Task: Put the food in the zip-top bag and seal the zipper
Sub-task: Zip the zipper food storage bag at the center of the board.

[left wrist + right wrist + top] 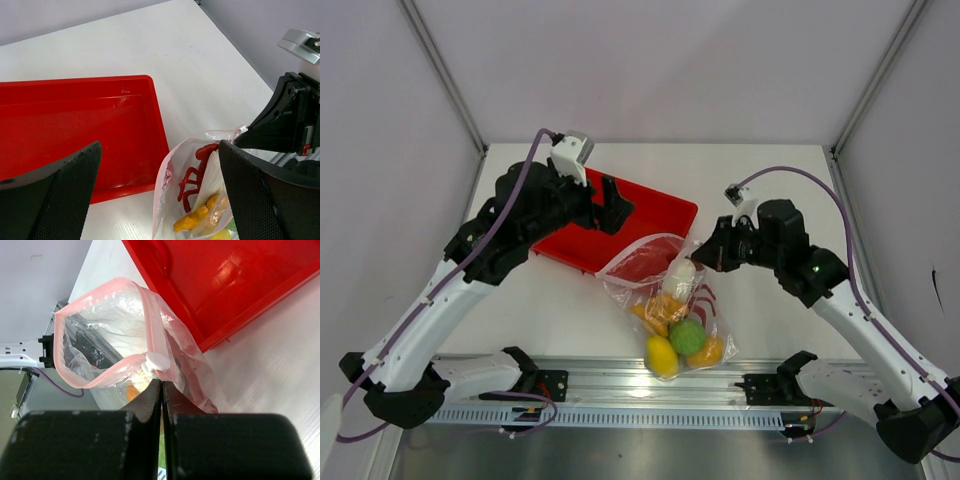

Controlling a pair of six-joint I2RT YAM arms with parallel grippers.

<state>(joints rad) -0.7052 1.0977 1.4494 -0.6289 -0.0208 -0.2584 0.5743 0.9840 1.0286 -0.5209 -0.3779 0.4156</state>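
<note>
The zip-top bag (672,300) hangs in front of the red tray with its mouth open toward the tray. Inside it are a red piece with thin curved legs, an orange ruffled piece (196,218), the white leek end (680,274), a green round fruit (687,337) and a yellow oval fruit (661,355). My right gripper (704,252) is shut on the bag's mouth edge, just below the white slider (158,362) on the pinkish-red zipper (100,377). My left gripper (614,210) is open and empty, above the tray's near corner, with the bag's mouth (172,170) beyond its fingers (55,195).
The red tray (660,212) stands behind the bag; its inside (75,125) shows no food. A metal rail (620,385) with the arm bases runs along the near edge. White walls enclose the table on three sides.
</note>
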